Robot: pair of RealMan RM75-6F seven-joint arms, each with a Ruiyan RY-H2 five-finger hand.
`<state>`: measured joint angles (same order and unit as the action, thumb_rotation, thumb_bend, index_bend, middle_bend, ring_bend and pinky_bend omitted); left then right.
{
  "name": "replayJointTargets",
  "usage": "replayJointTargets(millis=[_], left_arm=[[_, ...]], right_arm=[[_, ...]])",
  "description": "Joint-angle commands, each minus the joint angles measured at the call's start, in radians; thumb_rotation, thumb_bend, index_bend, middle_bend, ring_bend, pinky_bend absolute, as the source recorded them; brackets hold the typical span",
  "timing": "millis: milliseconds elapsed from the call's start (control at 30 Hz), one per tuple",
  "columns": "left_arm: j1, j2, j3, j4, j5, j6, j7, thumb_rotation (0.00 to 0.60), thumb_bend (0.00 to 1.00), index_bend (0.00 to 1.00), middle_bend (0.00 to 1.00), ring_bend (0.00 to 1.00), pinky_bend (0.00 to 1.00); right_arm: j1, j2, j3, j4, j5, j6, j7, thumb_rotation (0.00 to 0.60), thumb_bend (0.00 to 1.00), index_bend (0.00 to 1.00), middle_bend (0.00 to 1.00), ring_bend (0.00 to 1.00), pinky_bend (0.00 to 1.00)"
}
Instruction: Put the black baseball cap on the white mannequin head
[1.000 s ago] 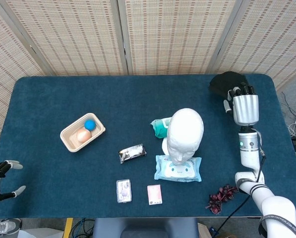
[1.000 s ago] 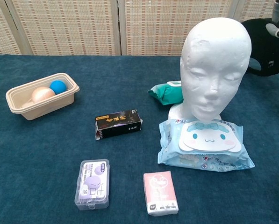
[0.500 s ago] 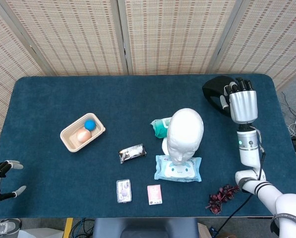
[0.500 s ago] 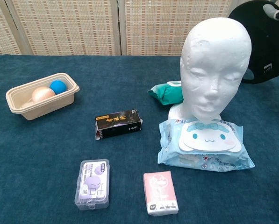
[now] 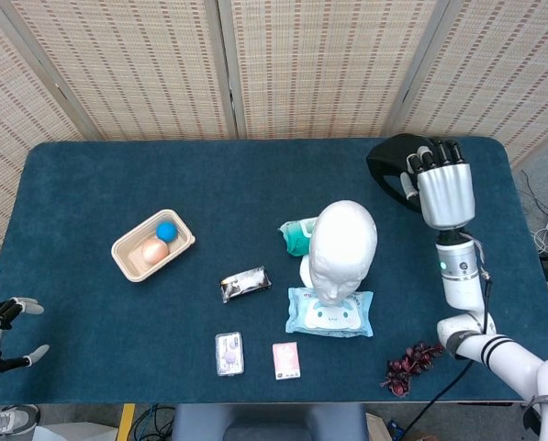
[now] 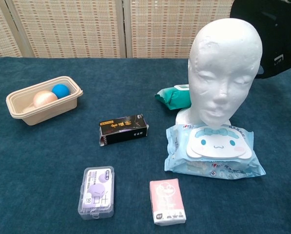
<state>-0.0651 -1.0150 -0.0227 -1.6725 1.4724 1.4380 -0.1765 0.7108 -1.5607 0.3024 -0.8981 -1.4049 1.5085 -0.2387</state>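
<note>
The white mannequin head (image 5: pixel 343 246) (image 6: pixel 225 68) stands upright right of the table's middle, its base behind a wet-wipe pack. My right hand (image 5: pixel 441 184) grips the black baseball cap (image 5: pixel 391 161) (image 6: pixel 271 34), lifted off the table to the right of and behind the mannequin head. In the chest view the cap hangs at the top right, partly behind the head; the hand itself is out of that frame. My left hand (image 5: pixel 0 333) hovers at the lower left table edge with its fingers apart, holding nothing.
A beige tray (image 5: pixel 127 254) holds a blue ball and a peach ball. A black box (image 5: pixel 245 283), a clear case (image 5: pixel 229 354), a pink packet (image 5: pixel 285 360), a green pouch (image 5: pixel 296 236), the wipe pack (image 5: pixel 329 313) and dark red sprigs (image 5: pixel 409 365) lie around.
My right hand has lifted the cap off the far right table corner and carried it up and left toward the mannequin head. The left hand has stayed still.
</note>
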Motion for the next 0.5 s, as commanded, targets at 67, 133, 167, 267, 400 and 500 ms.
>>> replayJointTargets(millis=[67, 133, 167, 267, 400, 500], left_arm=[[-0.001, 0.000, -0.001, 0.000, -0.001, -0.001, 0.000, 0.600, 0.12, 0.38, 0.29, 0.26, 0.41], [-0.001, -0.001, 0.000, 0.001, -0.001, -0.001, 0.001, 0.600, 0.12, 0.38, 0.29, 0.26, 0.41], [-0.001, -0.001, 0.000, 0.001, -0.001, -0.001, 0.001, 0.600, 0.12, 0.38, 0.29, 0.26, 0.41], [-0.002, -0.001, 0.000, 0.001, -0.002, -0.003, 0.004, 0.600, 0.12, 0.38, 0.29, 0.26, 0.41], [-0.002, -0.001, 0.000, -0.001, -0.002, -0.004, 0.008, 0.600, 0.12, 0.38, 0.29, 0.26, 0.41], [-0.003, -0.002, 0.001, -0.002, -0.001, -0.004, 0.012, 0.600, 0.12, 0.38, 0.29, 0.26, 0.41]], right_arm=[[0.000, 0.035, -0.009, -0.074, -0.037, 0.025, -0.051, 0.600, 0.59, 0.64, 0.53, 0.28, 0.31], [-0.001, 0.050, -0.014, -0.114, -0.058, 0.040, -0.076, 0.600, 0.59, 0.64, 0.53, 0.28, 0.31], [-0.001, 0.057, -0.016, -0.132, -0.067, 0.046, -0.087, 0.600, 0.59, 0.64, 0.53, 0.28, 0.31], [-0.003, 0.083, -0.023, -0.197, -0.098, 0.065, -0.123, 0.600, 0.58, 0.64, 0.53, 0.28, 0.31], [-0.009, 0.119, -0.035, -0.285, -0.144, 0.088, -0.170, 0.600, 0.58, 0.64, 0.54, 0.29, 0.31], [-0.016, 0.147, -0.047, -0.353, -0.184, 0.105, -0.201, 0.600, 0.57, 0.64, 0.54, 0.29, 0.31]])
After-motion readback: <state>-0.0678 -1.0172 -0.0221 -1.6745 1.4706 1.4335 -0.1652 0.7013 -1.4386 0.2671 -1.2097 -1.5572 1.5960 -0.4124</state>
